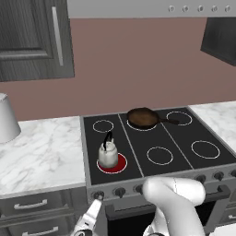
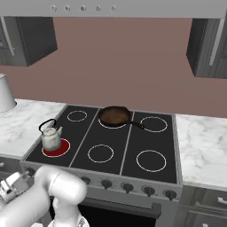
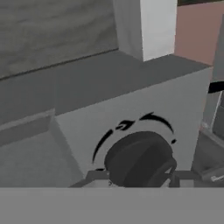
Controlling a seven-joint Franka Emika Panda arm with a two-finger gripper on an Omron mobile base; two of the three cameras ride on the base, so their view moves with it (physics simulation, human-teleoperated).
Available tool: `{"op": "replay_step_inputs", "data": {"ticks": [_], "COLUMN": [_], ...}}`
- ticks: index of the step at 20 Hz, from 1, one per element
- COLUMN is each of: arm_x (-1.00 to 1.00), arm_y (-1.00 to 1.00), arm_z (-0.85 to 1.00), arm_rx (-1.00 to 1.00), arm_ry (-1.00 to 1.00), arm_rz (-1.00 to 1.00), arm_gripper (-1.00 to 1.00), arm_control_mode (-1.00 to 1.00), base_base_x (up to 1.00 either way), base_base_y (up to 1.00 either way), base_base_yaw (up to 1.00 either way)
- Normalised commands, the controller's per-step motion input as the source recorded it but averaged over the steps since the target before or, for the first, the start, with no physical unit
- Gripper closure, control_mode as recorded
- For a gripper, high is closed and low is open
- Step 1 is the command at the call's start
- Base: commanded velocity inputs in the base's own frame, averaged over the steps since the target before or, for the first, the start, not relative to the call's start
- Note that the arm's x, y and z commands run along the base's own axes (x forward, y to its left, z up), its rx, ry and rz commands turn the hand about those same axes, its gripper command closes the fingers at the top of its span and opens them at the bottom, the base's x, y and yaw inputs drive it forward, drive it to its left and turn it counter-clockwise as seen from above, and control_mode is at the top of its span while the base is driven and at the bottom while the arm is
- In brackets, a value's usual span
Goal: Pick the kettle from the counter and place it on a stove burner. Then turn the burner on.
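Note:
The pale kettle [image 1: 108, 156] [image 2: 51, 139] with its black arched handle stands upright on the front-left stove burner [image 1: 120, 165] [image 2: 61, 150], whose disc glows red. My gripper [image 1: 96, 201] [image 3: 138, 177] is low at the stove's front panel, well below and in front of the kettle. Its two fingertips flank the leftmost dark round knob [image 3: 138, 158] [image 1: 97, 195] and press against its sides. The marble counter [image 1: 41, 152] [image 2: 13, 124] lies to the left of the cooktop.
A brown frying pan [image 1: 143, 117] [image 2: 114, 116] sits on the back middle burner. A big white cone-shaped vessel [image 1: 5, 117] [image 2: 4, 93] stands on the left counter. More knobs [image 1: 119, 191] [image 2: 106, 183] line the stove front. Dark drawers sit under the counter.

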Motion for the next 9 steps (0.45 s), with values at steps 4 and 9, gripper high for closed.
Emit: {"op": "replay_step_inputs", "data": {"ticks": [4, 9], "arm_x": [0.00, 0.00], "arm_y": [0.01, 0.00], "arm_z": [-0.99, -0.95], "arm_rx": [-0.55, -0.51], "arm_ry": [0.51, 0.49], "arm_rz": [0.57, 0.61], "arm_gripper": [1.00, 1.00], "arm_control_mode": [-1.00, -1.00], "base_base_x": [0.00, 0.00], "base_base_y": [0.00, 0.00], "base_base_yaw": [0.00, 0.00]}}
